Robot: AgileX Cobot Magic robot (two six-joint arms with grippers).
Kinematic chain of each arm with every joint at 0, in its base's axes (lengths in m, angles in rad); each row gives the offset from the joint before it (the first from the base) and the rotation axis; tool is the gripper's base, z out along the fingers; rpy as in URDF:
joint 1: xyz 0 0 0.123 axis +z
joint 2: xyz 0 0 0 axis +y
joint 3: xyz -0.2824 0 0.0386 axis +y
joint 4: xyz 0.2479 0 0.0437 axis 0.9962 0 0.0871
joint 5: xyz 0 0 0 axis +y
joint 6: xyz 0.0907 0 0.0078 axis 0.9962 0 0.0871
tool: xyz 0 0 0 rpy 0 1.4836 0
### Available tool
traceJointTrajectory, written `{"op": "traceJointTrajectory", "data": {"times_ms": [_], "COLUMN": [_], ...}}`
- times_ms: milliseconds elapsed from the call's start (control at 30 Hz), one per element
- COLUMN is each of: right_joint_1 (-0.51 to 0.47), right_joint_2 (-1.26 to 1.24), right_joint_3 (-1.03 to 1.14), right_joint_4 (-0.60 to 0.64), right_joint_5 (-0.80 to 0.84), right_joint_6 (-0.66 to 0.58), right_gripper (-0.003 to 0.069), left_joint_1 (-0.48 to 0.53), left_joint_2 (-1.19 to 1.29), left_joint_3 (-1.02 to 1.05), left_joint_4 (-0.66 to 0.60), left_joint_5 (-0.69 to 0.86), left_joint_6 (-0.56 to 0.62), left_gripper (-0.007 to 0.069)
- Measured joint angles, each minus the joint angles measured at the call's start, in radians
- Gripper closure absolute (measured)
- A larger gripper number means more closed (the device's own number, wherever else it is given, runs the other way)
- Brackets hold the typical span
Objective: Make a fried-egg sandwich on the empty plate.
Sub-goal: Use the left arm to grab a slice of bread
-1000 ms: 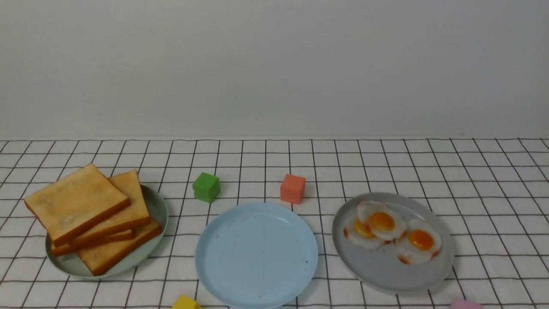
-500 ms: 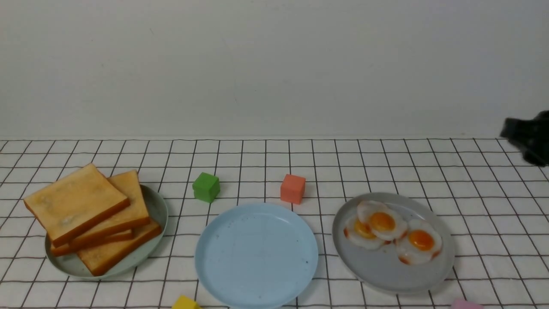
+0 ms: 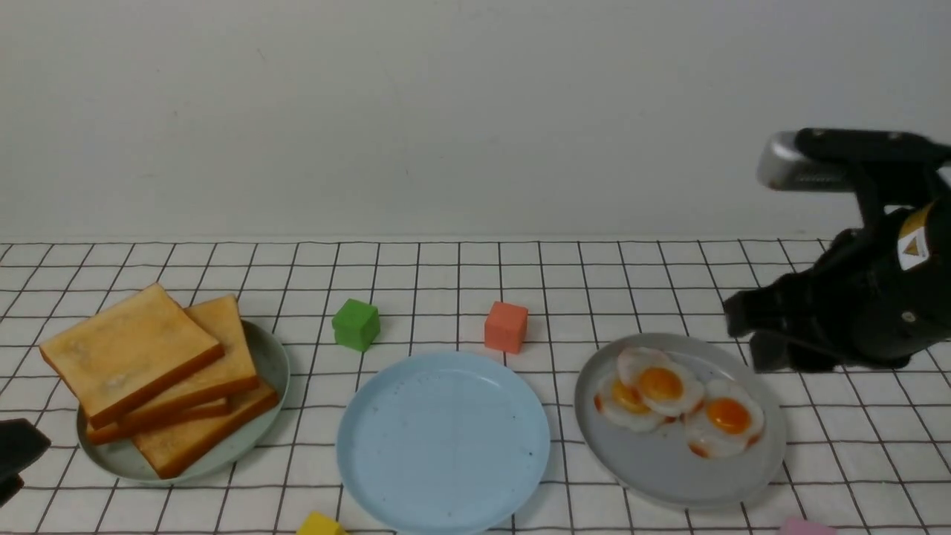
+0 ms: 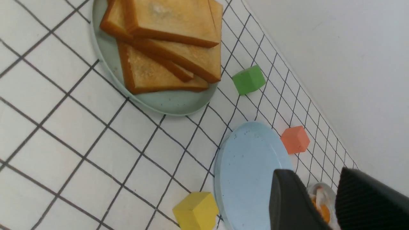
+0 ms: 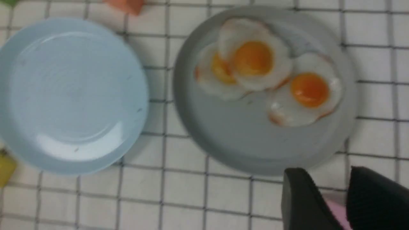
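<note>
First, front view: a checked bench (image 3: 669, 282) is seen before a plain wall.
Light blue plate: the light blue plate (image 3: 443, 442) is set flat at lower centre of the frame; it is bare, and no sandwich is built on it yet.
Toast: the toast slices (image 3: 141, 357) are stacked askew on the grey-green plate (image 3: 271, 357) at lower left.
Eggs: three fried eggs (image 3: 660, 385) are laid overlapping on the pale grey plate (image 3: 669, 475) at lower right.
Blocks: the green cube (image 3: 356, 324) and the orange cube (image 3: 506, 326) are stood apart, just above the blue plate in the frame. The yellow cube (image 3: 319, 524) and the pink block (image 3: 806, 527) are cut by the bottom edge.
Right arm: the right arm (image 3: 854, 312) is seen at the right edge, with the right jaws just upper right of the eggs.
Left arm: only a dark tip of the left arm (image 3: 15, 449) is shown at the lower left edge, beside the grey-green plate.

Left wrist view, left jaws: the left fingers (image 4: 287, 198) are seen at lower right, parted, with nothing gripped; an egg is glimpsed through the gap.
Left wrist view, task things: the toast is shown at the top, the blue plate at lower centre, just beside the yellow cube.

Right wrist view, right jaws: the right fingers (image 5: 303, 198) are seen at lower right, parted and empty; the pink block is glimpsed between them.
Right wrist view, task things: the blue plate is shown at left, bare, and the eggs at centre right on their plate; the picture is slightly blurred.
</note>
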Motion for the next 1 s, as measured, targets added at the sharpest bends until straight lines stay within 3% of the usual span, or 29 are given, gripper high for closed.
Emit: {"op": "traceJointTrajectory", "data": {"times_ms": [100, 200, 433, 600, 667, 767, 1000], "right_joint_1": [0.060, 0.094, 0.110, 0.110, 0.110, 0.110, 0.110], "right_joint_2": [0.007, 0.007, 0.007, 0.007, 0.008, 0.013, 0.024], "right_joint_3": [0.000, 0.000, 0.000, 0.000, 0.000, 0.000, 0.000], "right_joint_4": [0.183, 0.256, 0.292, 0.295, 0.287, 0.280, 0.274], "right_joint_5": [0.006, 0.001, -0.005, -0.005, -0.005, -0.005, -0.008], "right_joint_6": [-0.151, -0.236, -0.280, -0.290, -0.290, -0.290, -0.291], "right_gripper": [0.0418, 0.0418, 0.0418, 0.0418, 0.0418, 0.0418, 0.0418], "left_joint_1": [0.000, 0.000, 0.015, 0.147, 0.248, 0.362, 0.471], "left_joint_2": [0.064, 0.159, 0.474, 0.684, 0.778, 0.880, 0.995], "left_joint_3": [0.000, 0.000, -0.061, -0.199, -0.276, -0.348, -0.483], "left_joint_4": [-0.027, -0.075, -0.244, -0.451, -0.558, -0.632, -0.560], "left_joint_5": [-0.053, -0.072, -0.109, -0.051, 0.046, 0.159, 0.161], "left_joint_6": [-0.018, 0.011, 0.227, 0.457, 0.633, 0.784, 0.858], "left_gripper": [0.0386, 0.0386, 0.0386, 0.0386, 0.0386, 0.0386, 0.0339]}}
